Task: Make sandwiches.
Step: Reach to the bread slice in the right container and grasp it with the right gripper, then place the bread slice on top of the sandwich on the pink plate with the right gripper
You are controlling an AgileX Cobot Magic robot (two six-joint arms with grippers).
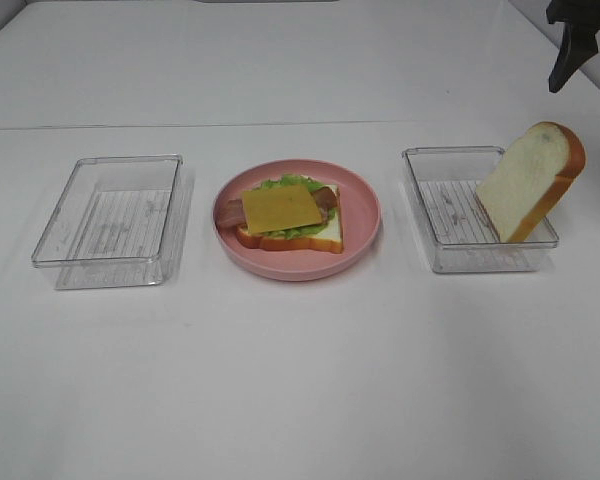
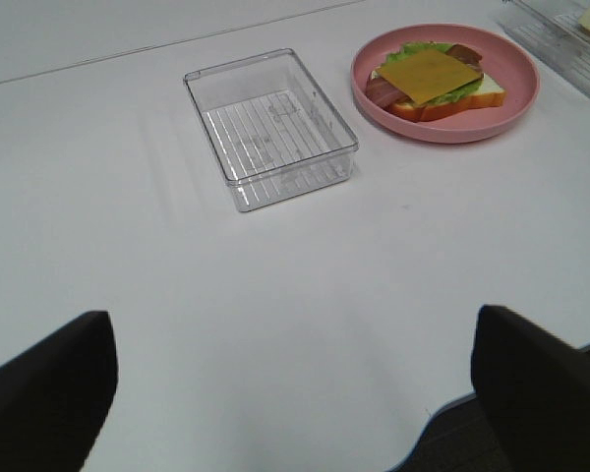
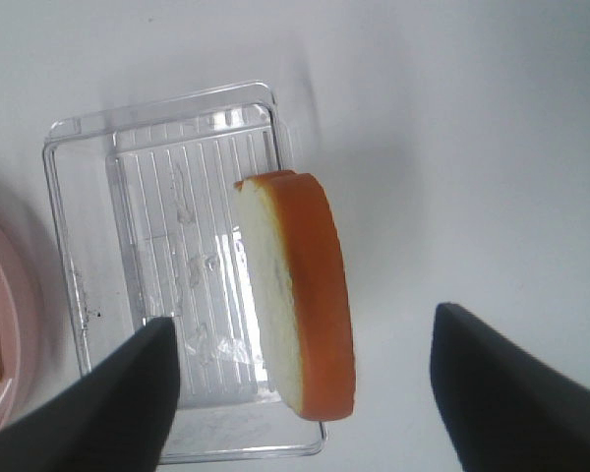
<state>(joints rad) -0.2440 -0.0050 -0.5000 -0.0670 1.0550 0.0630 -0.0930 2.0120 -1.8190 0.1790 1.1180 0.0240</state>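
An open-faced sandwich (image 1: 285,215) lies on the round pink plate (image 1: 365,215): a white bread slice at the bottom, then green lettuce and bacon, with a yellow cheese slice on top. The left wrist view shows this sandwich (image 2: 433,81) too. A second bread slice (image 1: 530,180) stands tilted on edge, leaning on the right rim of the right clear tray (image 1: 450,255). My right gripper (image 1: 586,80) hangs open high above that bread slice (image 3: 295,315), apart from it. My left gripper (image 2: 295,393) is open and empty over bare table near the front edge.
An empty clear tray (image 1: 110,215) sits left of the plate, seen also as the tray (image 2: 270,128) in the left wrist view. White tabletop surrounds everything. The table's front edge (image 2: 442,408) shows near my left gripper.
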